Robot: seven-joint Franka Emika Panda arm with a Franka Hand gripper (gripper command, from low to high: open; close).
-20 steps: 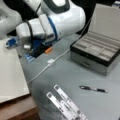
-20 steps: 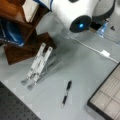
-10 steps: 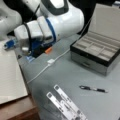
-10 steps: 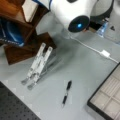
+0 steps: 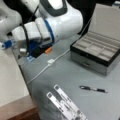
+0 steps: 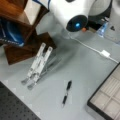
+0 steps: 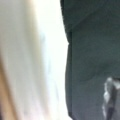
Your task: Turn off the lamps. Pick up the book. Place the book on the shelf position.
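The book [image 5: 10,80] is the big flat pale slab at a front view's left. It has a plain off-white cover with no markings I can make out, and it's lying flat on the shelf position [image 5: 21,111]. Only a strip of that reddish-brown wood shows under the book's near edge. The left and bottom edges of that view cut off most of the book, so I can't see its full outline.

In a front view the dark wooden unit [image 6: 15,12] sits top left, with a pale patch on top that's probably the same book [image 6: 32,10]. My arm covers the rest of it.

My gripper [image 5: 27,47] is past my wrist, low over the grey table [image 5: 75,75], just beside the book's far corner. It's a jumble of dark and blue bits there, so I honestly can't tell if my fingers are wide or narrow, or if they're touching anything.

The smooth white rounded shape at top left is part of my arm. I can't tell if the lamp's on or off. The wrist view is just a cream blur against something dark, and I can't say what it is.

The rest on the table:
- the grey case [image 5: 97,50], lid open
- a pen [image 5: 93,89]
- two white perforated strips [image 5: 65,105]
- a white cable [image 5: 50,62]
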